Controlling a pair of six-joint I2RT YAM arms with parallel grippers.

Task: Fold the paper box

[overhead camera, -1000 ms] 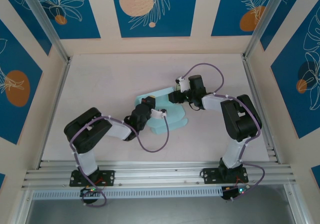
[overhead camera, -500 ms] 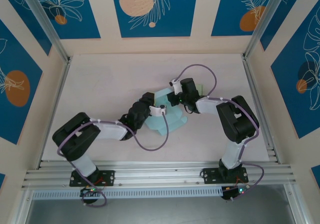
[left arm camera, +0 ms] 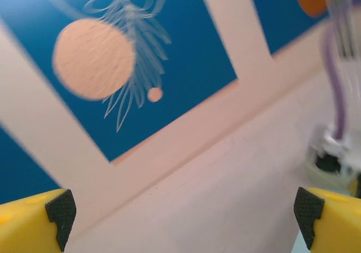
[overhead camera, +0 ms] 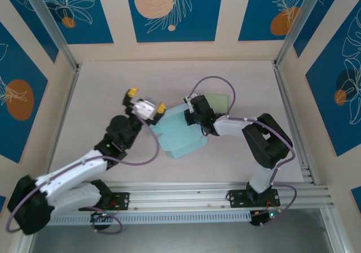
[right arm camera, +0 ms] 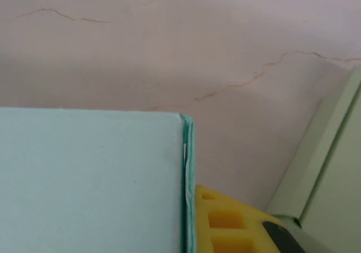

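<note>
Top external view: the pale teal paper box (overhead camera: 181, 133) lies near the middle of the table (overhead camera: 101, 89) — the right gripper (overhead camera: 189, 110) is closed on its far edge, a yellow finger (right arm camera: 225, 222) against the folded wall. The left gripper (overhead camera: 146, 100) hangs just left of the box, raised, jaws spread wide and holding nothing.

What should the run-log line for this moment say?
stage: folding paper box | left gripper: open, raised, off the box | right gripper: shut on box's far edge | green box: beyond and right of teal box
</note>
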